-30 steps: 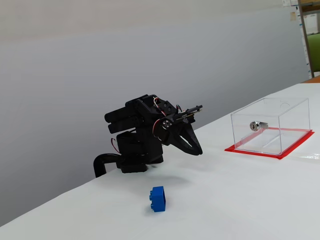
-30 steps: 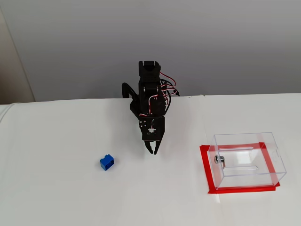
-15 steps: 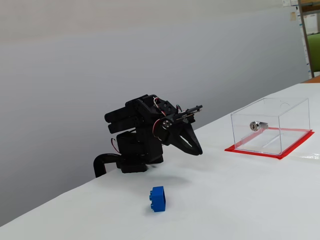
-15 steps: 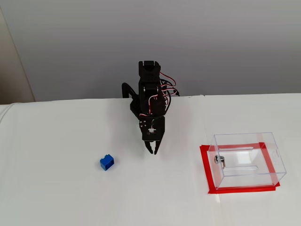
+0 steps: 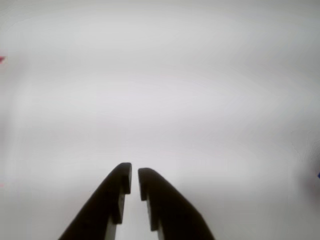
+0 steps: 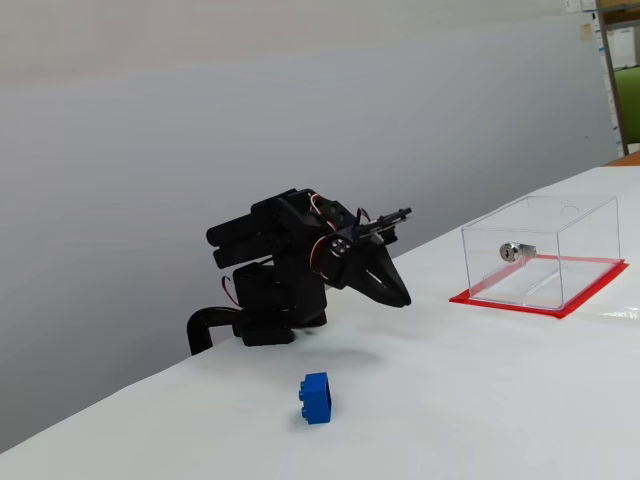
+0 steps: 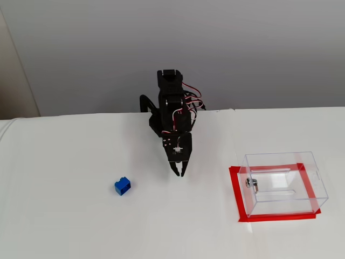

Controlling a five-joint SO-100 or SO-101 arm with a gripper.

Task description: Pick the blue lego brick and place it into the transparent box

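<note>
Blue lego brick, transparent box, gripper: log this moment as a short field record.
brick: the blue lego brick lies on the white table, untouched
box: the transparent box stands on red tape, right of the arm in the higher fixed view; no brick inside
fitting: a small silver metal piece on one box wall
gripper: the gripper is above the table between brick and box, jaws nearly closed, holding nothing
stage: pick not yet begun
</note>
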